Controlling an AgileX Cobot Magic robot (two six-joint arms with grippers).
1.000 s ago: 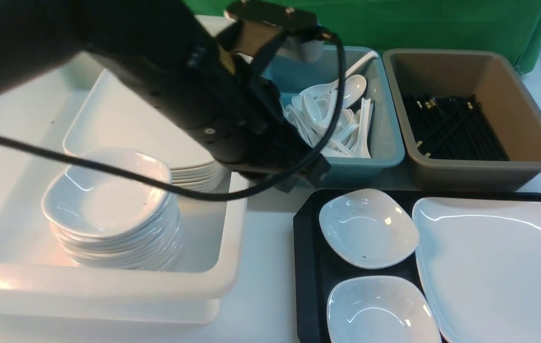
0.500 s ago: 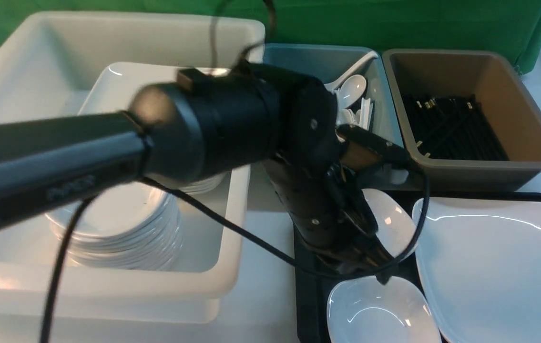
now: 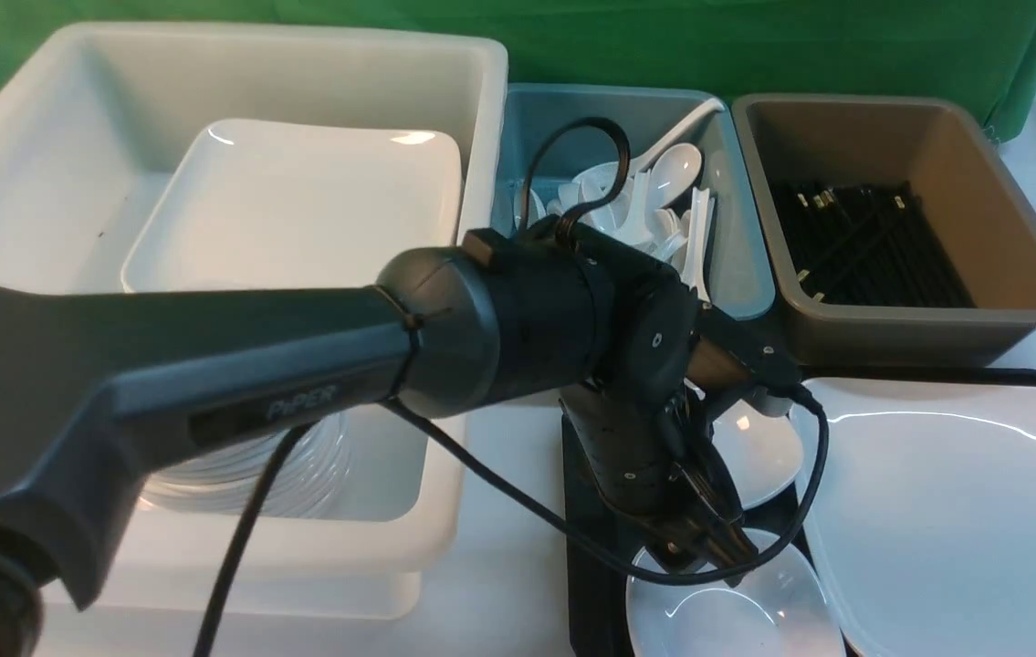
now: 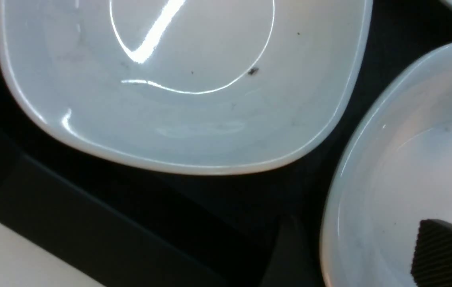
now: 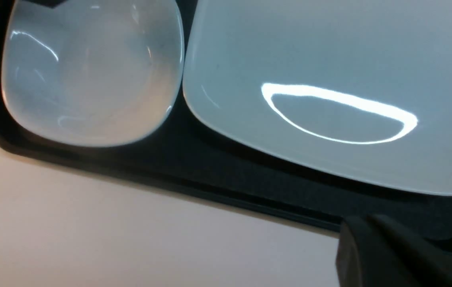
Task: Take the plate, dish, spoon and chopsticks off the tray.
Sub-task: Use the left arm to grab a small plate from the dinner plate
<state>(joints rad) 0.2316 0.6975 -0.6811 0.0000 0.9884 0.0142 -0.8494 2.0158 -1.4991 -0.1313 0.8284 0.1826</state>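
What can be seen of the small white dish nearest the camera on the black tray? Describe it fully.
The small dish is glossy white, ceramic-looking, squarish with rounded corners and a shallow curved well, empty apart from tiny dark specks. It sits upright on the black tray, near left corner, beside the large plate. The left gripper stands open over its far rim, one ribbed finger inside.

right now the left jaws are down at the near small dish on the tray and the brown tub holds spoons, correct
Not quite. The brown tub holds black chopsticks, not spoons; the front view shows it. The rest stands: the left gripper has its jaws down at the near small dish on the tray.
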